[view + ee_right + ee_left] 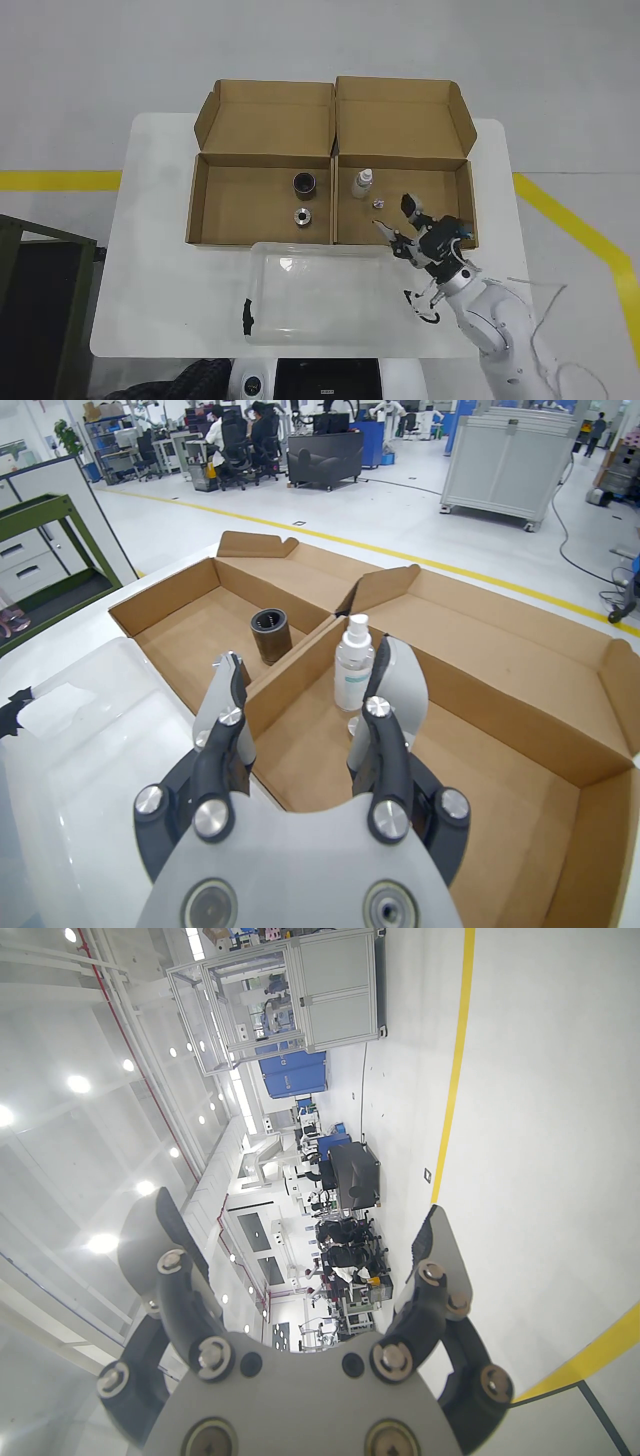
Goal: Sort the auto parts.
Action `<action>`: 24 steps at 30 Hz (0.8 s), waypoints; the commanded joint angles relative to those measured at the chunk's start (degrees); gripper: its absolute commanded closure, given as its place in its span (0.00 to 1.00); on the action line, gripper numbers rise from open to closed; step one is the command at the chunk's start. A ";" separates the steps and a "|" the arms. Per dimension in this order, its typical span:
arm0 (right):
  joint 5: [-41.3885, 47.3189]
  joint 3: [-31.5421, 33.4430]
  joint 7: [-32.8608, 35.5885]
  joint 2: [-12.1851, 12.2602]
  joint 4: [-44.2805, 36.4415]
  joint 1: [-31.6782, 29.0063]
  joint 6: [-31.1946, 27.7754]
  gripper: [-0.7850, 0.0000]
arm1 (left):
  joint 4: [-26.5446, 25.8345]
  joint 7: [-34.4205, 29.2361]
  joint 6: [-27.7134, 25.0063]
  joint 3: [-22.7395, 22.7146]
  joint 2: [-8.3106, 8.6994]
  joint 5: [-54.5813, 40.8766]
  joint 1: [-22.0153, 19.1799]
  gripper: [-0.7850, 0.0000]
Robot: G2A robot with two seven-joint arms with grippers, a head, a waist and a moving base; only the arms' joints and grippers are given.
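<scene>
From my station I see the right gripper (307, 660) hanging over the near part of the right box (430, 200). Its jaws stand wide apart with nothing between them.

In the right wrist view the spray bottle (353, 660) stands upright just past them, inside the right box. A small silvery part (378, 201) lies on the cardboard floor just beside the bottle's foot, partly hidden behind the gripper. I cannot make out what kind of part it is.

The left box sits touching the right box along their shared wall, and both have their lids folded back on the far side. In the left box a dark cylinder (304, 184) stands on end with its bore facing up. A small metal ring (302, 216) lies near it on the side toward the bin, not touching it.

The clear bin rests on the white surface (150, 250) just in front of the two boxes, its far rim close against their near walls. A strip of black tape (246, 317) sits on its left rim.

The left gripper (300, 1208) points off into the room, away from the surface. Its jaws are spread wide and hold nothing.
</scene>
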 commanded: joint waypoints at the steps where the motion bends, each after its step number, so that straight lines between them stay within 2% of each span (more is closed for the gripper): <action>1: 0.53 2.08 -1.76 0.19 0.18 -1.51 -0.03 0.33 | 0.00 0.00 0.00 0.00 0.00 0.00 0.00 0.00; 7: 0.57 6.66 -6.25 0.54 0.83 -5.60 1.60 0.27 | 0.00 0.00 0.00 0.00 0.00 0.00 0.00 0.00; 9: -0.04 7.76 -7.68 0.63 1.00 -6.93 2.06 0.12 | 0.00 0.00 0.00 0.00 0.00 0.00 0.00 0.00; 12: -0.78 8.94 -10.38 0.70 1.47 -8.63 2.58 0.00 | 0.00 0.00 0.00 0.00 0.00 0.00 0.00 0.00; 24: -0.67 12.45 -18.78 0.83 3.78 -13.26 2.93 0.00 | 0.00 0.00 0.00 0.00 0.00 0.00 0.00 0.00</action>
